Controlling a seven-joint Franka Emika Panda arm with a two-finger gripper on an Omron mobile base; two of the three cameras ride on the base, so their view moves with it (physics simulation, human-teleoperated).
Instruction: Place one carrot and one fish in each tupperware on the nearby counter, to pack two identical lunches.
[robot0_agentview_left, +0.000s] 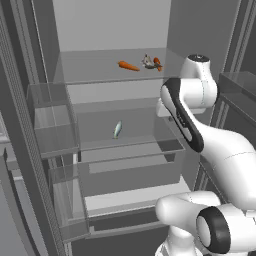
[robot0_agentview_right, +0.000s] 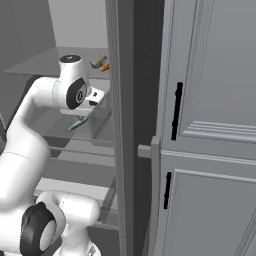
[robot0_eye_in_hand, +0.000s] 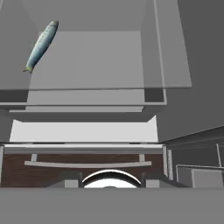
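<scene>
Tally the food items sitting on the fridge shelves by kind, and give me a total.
Carrots: 2, one lying alone and one beside the upper fish, both on the top shelf.
Fish: 2, one on the top shelf and one bluish on the shelf below.
Total: 4

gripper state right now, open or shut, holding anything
gripper: open; its fingers are visible, spread apart. The hand view looks down on the fish lying free on the fridge shelf, so it isn't holding that fish.
</scene>
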